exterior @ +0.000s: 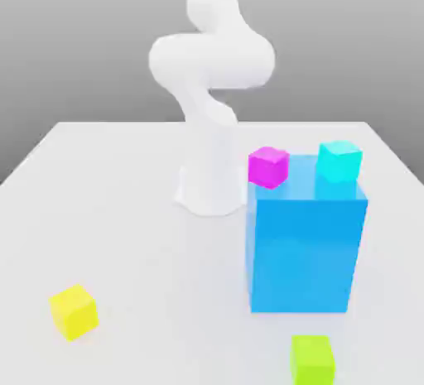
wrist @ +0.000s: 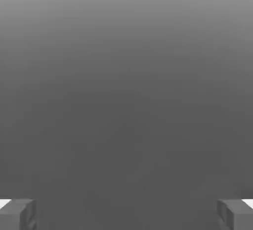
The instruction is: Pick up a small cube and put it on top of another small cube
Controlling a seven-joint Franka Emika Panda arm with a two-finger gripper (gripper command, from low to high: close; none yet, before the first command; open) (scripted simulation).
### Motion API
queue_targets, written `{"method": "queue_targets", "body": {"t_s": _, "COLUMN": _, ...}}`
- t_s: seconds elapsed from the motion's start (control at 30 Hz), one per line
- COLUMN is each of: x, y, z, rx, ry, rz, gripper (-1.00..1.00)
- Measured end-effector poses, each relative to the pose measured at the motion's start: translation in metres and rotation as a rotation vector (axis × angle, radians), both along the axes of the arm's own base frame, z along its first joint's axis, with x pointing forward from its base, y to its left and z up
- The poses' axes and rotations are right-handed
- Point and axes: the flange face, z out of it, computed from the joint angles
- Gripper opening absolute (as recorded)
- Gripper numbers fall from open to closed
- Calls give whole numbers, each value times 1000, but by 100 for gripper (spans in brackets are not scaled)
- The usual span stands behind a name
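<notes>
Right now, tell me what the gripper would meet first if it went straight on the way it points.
Nothing that I can make out: between the open gripper fingers the hand view has just a plain grey surface, no cube. How far off that surface lies is unclear.

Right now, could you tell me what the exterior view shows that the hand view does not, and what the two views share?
Exterior view: the white robot arm rising from the white table, a small bright yellow cube and a small lime-green cube lying apart on the table, and a big blue block carrying a small magenta cube and a small cyan cube.

Hand view: the gripper with its two grey fingertips spread wide, open and holding nothing.

Shared: a plain grey backdrop; no object appears in both.
</notes>
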Motion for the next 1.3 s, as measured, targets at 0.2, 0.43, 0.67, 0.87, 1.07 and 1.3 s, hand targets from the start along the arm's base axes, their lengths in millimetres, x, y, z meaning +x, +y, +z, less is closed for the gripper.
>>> {"method": "queue_targets", "body": {"t_s": 0.2, "x": 58, "y": -56, "z": -115, "rx": 71, "ry": 180, "rz": -168, "gripper": 0}}
{"method": "queue_targets", "body": {"t_s": 0.43, "x": 75, "y": -124, "z": -256, "rx": 156, "ry": 378, "rz": -371, "gripper": 0}}
{"method": "queue_targets", "body": {"t_s": 0.67, "x": 37, "y": -187, "z": -396, "rx": 249, "ry": 569, "rz": -599, "gripper": 0}}
{"method": "queue_targets", "body": {"t_s": 0.87, "x": 4, "y": -202, "z": -492, "rx": 291, "ry": 677, "rz": -700, "gripper": 0}}
{"method": "queue_targets", "body": {"t_s": 1.07, "x": 2, "y": -201, "z": -534, "rx": 292, "ry": 680, "rz": -704, "gripper": -100}}
{"method": "queue_targets", "body": {"t_s": 1.3, "x": 3, "y": -202, "z": -515, "rx": 291, "ry": 680, "rz": -704, "gripper": -100}}
